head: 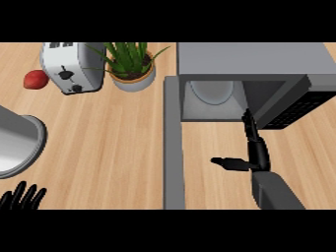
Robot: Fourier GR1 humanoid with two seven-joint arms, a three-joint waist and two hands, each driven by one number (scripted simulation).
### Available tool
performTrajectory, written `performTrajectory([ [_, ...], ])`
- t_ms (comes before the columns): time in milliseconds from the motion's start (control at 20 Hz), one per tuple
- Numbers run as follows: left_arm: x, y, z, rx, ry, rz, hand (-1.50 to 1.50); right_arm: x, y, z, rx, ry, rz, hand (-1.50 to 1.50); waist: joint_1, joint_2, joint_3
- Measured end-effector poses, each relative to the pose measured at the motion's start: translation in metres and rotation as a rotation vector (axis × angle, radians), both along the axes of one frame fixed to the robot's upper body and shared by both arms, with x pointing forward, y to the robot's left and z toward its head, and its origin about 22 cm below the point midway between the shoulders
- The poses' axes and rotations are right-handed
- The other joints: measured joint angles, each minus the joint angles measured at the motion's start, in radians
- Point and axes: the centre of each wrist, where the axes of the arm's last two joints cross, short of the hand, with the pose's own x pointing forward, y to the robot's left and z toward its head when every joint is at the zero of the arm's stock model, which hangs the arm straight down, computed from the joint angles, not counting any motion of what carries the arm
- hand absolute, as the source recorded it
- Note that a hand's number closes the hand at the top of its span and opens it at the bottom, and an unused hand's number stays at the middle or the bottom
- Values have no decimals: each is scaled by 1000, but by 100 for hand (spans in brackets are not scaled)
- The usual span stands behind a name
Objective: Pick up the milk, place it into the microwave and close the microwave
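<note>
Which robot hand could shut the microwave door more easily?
Probably the right robot hand: it is open just in front of the microwave, beside its open door. The left robot hand rests far off at the lower left edge.

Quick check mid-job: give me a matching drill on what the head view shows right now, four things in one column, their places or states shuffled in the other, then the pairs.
Things:
1. microwave door
2. right hand
3. left hand
4. toaster

Places or states:
A. open, fingers up, at the view's lower left edge
B. swung open, stretching toward the view's lower edge
C. between the red fruit and the potted plant
D. fingers straight, pointing into the microwave opening

Pairs: 1-B, 2-D, 3-A, 4-C
</note>
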Motion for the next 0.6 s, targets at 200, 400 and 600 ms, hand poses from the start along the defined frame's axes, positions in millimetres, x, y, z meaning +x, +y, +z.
performTrajectory([
  [200,6,-12,-3,-3,14,-45,-150,-24,-16,-7,10,-12,-22,150,-10,-3,-1],
  [400,17,-20,-6,22,32,-141,-150,-43,-41,-4,2,-40,-52,150,-17,-4,-1],
  [600,35,-40,-12,84,52,-233,150,-67,-67,-1,-2,-41,-81,-150,-18,-3,-1],
])
